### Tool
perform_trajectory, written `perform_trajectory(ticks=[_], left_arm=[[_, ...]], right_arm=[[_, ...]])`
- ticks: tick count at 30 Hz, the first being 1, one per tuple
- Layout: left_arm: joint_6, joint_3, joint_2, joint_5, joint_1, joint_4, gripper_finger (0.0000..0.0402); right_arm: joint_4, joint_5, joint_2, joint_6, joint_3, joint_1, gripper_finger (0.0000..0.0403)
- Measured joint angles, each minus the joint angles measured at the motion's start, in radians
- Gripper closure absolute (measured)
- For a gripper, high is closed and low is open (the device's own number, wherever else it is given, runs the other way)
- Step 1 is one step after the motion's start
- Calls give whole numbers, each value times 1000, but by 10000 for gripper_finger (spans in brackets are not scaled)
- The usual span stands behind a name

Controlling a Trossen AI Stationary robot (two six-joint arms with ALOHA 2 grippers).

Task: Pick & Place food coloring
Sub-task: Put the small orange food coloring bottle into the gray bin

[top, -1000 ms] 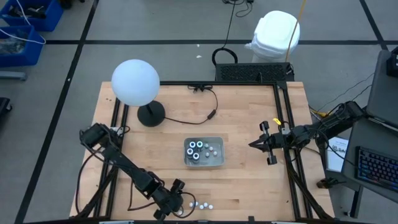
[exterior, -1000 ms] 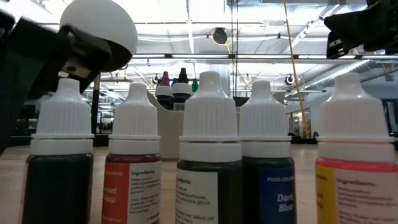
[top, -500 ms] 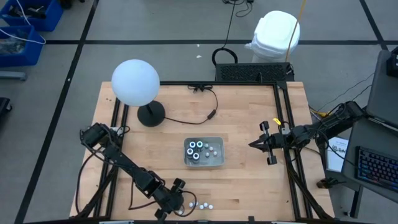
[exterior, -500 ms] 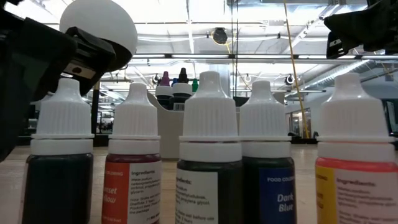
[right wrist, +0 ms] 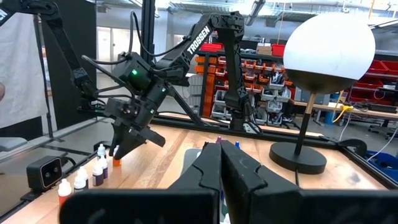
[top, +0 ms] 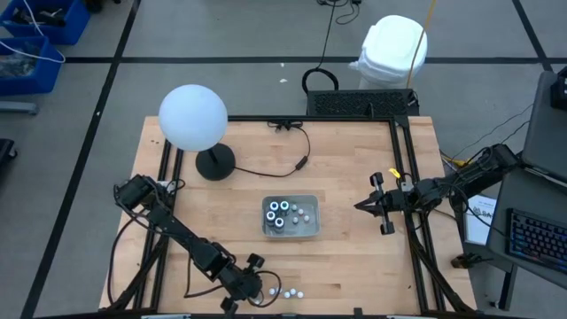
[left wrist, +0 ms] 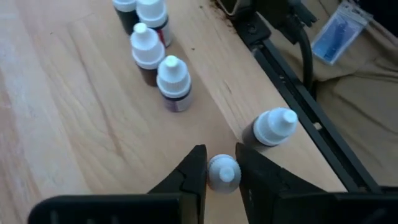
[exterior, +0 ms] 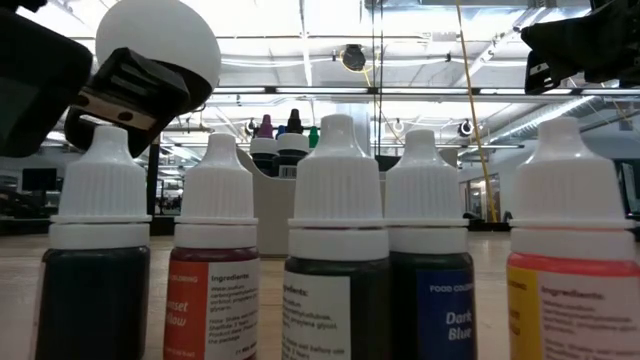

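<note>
Small white-capped food coloring bottle (left wrist: 223, 173) flanked closely by the left pincer (left wrist: 221, 169) fingers, grip unclear, sibling bottles (left wrist: 163, 73) standing on the tabletop (left wrist: 74, 106), right pincer (right wrist: 219, 163) closed, empty

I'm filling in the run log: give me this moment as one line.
left end effector: closing around small white-capped bottle at table's near edge | right end effector: shut, idle right of tray | tray: already holds pots, bottles
</note>
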Motion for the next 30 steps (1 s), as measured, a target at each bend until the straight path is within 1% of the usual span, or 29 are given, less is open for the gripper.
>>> perform_trajectory(ticks=[4,6,10,13,18,23,26,30], left_arm=[[67,0,-25,0,0,-41,332],[111,0,-69,-30,-1,-86,329],[151,0,-197,-161,-9,-223,327],[180,0,-310,-227,-10,-308,332],[228,-31,-513,-265,6,-379,332],[205,-164,-733,-260,30,-368,332],[162,-296,-867,-274,31,-339,332],[74,-495,-1028,-312,35,-217,332]], right_arm=[[0,0,0,-4,0,0,403],[0,0,0,-4,0,0,403],[-1,0,0,0,0,0,403],[-3,0,0,2,0,0,403],[-3,0,0,2,0,0,403],[-8,0,0,2,0,0,403],[-18,-1,0,2,0,0,403],[-23,0,0,1,0,0,403]])
